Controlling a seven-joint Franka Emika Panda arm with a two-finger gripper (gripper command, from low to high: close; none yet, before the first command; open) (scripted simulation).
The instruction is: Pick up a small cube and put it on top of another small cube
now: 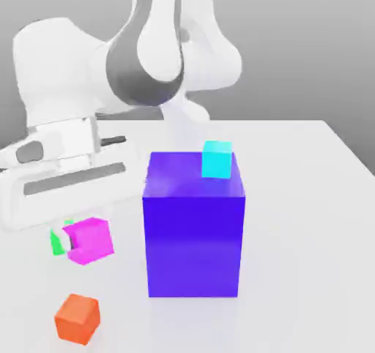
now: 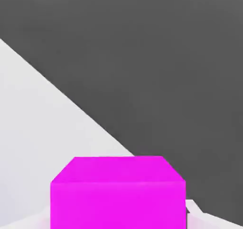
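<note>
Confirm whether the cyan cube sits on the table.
No. The cyan cube rests on top of the big purple-blue block, near its right edge.

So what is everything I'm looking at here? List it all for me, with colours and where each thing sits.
small cube: one, glossy magenta-pink, held in the jaws at the exterior view's left, above the table; seen close up in the hand view.
green cube: one, green, just behind the pink one, mostly hidden.
orange cube: one, orange-red, on the table near the front left.
big block: one, purple-blue, standing mid-table.
cyan cube: one, cyan, on the block's top, near the right edge.
table: one, white.
robot arm: one, white and grey, reaching in from the back left.
gripper: one, white, shut on the pink cube.
</note>
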